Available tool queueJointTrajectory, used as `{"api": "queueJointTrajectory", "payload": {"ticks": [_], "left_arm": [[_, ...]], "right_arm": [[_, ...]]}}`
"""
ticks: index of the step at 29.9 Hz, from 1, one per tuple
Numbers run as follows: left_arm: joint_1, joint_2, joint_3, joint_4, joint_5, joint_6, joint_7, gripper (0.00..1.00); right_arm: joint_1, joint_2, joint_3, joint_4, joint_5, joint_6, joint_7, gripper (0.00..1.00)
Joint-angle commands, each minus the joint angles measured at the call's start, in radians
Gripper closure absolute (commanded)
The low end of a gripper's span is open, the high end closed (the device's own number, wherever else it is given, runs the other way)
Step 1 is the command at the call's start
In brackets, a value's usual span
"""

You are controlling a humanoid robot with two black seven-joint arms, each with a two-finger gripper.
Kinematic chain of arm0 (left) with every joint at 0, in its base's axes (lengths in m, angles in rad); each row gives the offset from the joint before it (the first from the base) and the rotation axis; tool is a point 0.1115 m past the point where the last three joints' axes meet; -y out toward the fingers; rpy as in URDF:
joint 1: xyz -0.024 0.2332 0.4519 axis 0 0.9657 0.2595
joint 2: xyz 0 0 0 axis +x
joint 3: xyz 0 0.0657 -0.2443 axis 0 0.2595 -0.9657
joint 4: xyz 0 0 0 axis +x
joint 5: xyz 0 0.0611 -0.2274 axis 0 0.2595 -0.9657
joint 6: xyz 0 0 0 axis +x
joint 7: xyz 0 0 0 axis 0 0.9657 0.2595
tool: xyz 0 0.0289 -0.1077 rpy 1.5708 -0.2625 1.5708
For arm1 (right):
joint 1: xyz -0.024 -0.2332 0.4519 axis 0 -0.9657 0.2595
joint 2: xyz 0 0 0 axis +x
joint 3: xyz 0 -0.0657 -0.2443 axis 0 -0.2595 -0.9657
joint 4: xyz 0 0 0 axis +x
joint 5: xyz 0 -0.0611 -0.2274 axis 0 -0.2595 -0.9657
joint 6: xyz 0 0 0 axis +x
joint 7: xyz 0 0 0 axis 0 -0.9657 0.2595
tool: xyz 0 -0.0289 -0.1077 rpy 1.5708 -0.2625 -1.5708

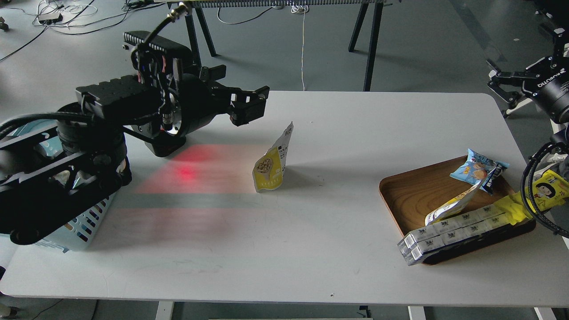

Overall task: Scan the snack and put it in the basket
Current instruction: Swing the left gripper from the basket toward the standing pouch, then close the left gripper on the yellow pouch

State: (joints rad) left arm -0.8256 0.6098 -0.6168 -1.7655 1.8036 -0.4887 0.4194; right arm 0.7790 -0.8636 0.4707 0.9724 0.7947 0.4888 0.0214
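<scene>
On tray [402, 195]: blue packet [478, 169], long packs | snack [271, 162] on table | right jaws [500, 89] wide; left's unclear

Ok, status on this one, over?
Left gripper empty, right gripper open, empty. Snack upright mid-table, unheld. Basket far left under left arm. Path clear.

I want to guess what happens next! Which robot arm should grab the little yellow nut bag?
Probably the left. Its gripper hangs just beside the snack standing mid-table, and the basket sits on that side too. The right gripper is far off, past the table's corner.
</scene>
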Motion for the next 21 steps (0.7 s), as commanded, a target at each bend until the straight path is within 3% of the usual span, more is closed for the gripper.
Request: {"api": "queueJointTrajectory", "payload": {"ticks": [1,21], "left_arm": [[0.014,-0.051,0.045,0.000,0.082,0.000,0.001,0.00],[0.146,-0.211,0.046,0.112,0.238,0.000,-0.007,0.00]], "right_arm": [[-0.009,0.000,-0.006,0.000,-0.002,0.000,0.000,0.01],[-0.023,0.032,-0.007,0.002,-0.006,0.000,0.002,0.01]]}}
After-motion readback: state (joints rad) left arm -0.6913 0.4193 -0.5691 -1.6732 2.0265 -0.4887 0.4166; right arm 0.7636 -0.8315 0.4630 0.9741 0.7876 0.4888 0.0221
